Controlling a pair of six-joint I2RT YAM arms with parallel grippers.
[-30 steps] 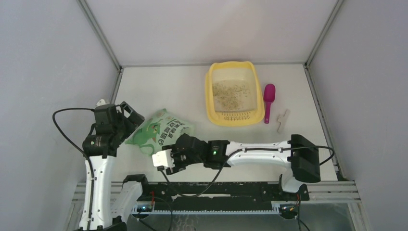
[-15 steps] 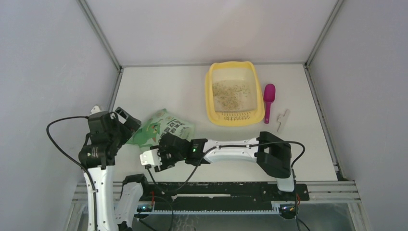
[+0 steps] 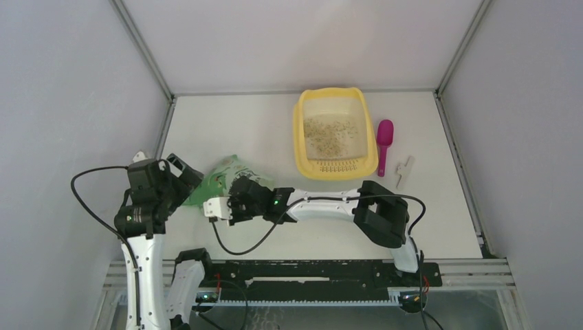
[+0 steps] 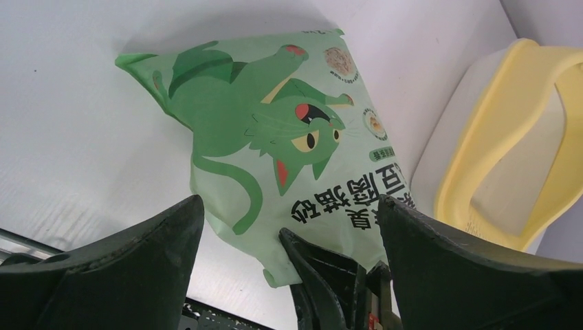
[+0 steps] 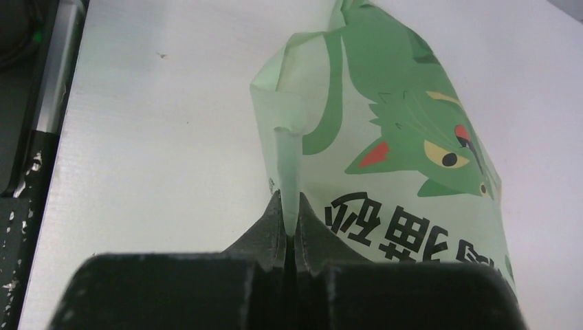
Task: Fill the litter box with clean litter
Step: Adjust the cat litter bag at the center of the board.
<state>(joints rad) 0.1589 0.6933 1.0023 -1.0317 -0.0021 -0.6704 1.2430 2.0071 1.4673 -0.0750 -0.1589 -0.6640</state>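
Observation:
The yellow litter box [image 3: 301, 148] stands at the back centre with a thin speckled layer of clean litter [image 3: 328, 132] on its floor. It also shows at the right of the left wrist view, as the litter box [image 4: 481, 158]. A light green bag with a cat print [image 3: 218, 180] lies at the front left. My right gripper [image 5: 290, 218] is shut on a folded edge of the bag [image 5: 385, 137]; from above, the right gripper [image 3: 239, 192] covers the bag's right part. My left gripper [image 3: 184, 172] stands open just left of the bag [image 4: 275, 137], its fingers [image 4: 158, 240] not touching it.
A magenta scoop [image 3: 383, 143] lies right of the litter box, and a small pale piece [image 3: 404, 172] lies beyond it. Grey walls close in the table on the left, back and right. A black rail [image 3: 309, 271] runs along the near edge.
My right arm has reached left and forward to the bag, and its jaws have closed on the bag's edge. The left arm has drawn back a little towards the near left.

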